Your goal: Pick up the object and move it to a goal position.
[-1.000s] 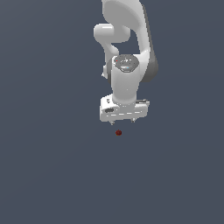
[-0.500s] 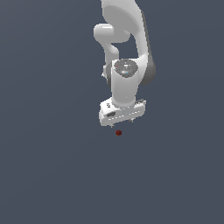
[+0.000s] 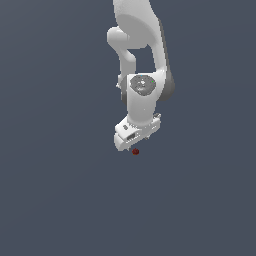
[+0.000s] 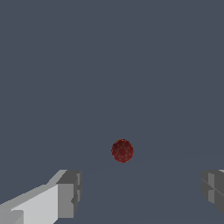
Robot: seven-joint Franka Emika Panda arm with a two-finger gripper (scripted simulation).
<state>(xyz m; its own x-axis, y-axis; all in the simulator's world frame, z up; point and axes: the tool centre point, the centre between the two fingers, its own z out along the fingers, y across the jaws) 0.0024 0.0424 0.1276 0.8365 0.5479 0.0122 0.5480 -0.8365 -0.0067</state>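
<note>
The object (image 3: 135,151) is a tiny dark red round blob lying on the flat grey-blue ground, just under the white gripper (image 3: 133,145) in the exterior view. In the wrist view the object (image 4: 122,150) shows as a rough red ball ahead of the gripper (image 4: 140,190). The two grey fingertips (image 4: 70,192) stand wide apart, one on each side, with the ball not between them. The gripper is open and holds nothing. In the exterior view the hand's body hides the fingers.
The white arm (image 3: 142,60) rises from the hand toward the top of the exterior view. Around it lies only the uniform grey-blue ground (image 3: 60,190).
The hand has come down toward the object and tilted a little. The gap between the hand and the red blob has nearly closed in the exterior view. The blob has stayed in place.
</note>
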